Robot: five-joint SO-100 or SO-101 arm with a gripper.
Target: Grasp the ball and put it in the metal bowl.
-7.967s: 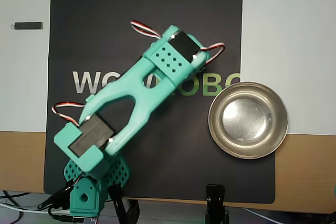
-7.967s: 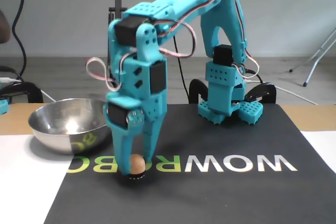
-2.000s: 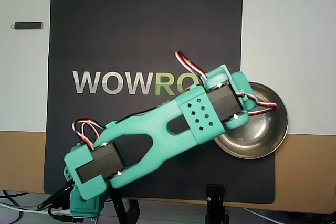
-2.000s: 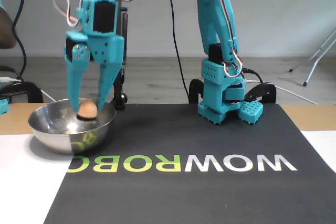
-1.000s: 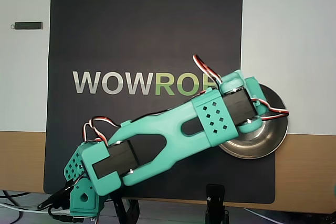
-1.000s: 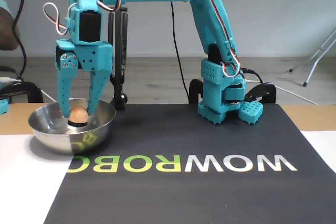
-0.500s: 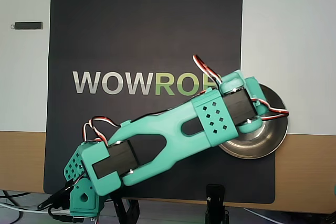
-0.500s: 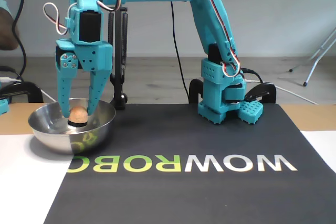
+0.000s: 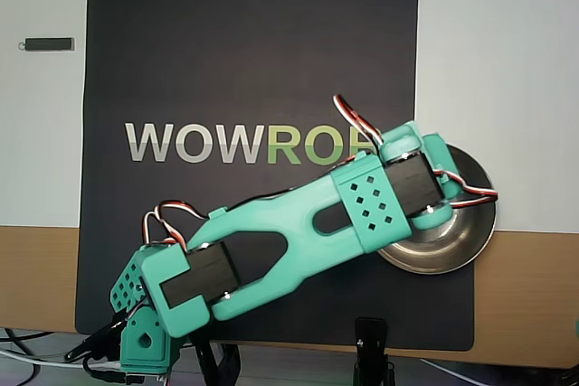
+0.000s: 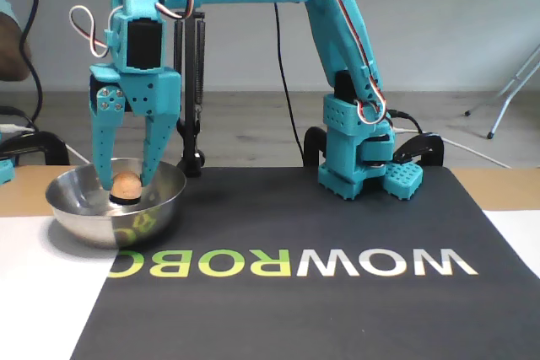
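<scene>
In the fixed view the orange-peach ball [image 10: 126, 185] sits between the turquoise fingers of my gripper [image 10: 126, 181], low inside the metal bowl [image 10: 84, 225] at the left. Both fingers [image 10: 102, 149] touch the ball's sides, so the gripper is shut on it. The dark patch just under the ball is its own black base. In the overhead view the wrist covers the left part of the metal bowl [image 9: 452, 255]. There the ball and fingertips are hidden.
A black mat [image 9: 253, 42] printed with WOWROBO covers the table's middle, with white sheets on both sides. A small dark bar [image 9: 47, 43] lies at the far left. The arm's base [image 10: 359, 158] stands at the mat's edge beside a black clamp [image 9: 371, 341].
The ball went from the mat to the bowl in my gripper. Over the last two seconds the gripper shifted left and lowered. Nothing has visibly moved in the last second.
</scene>
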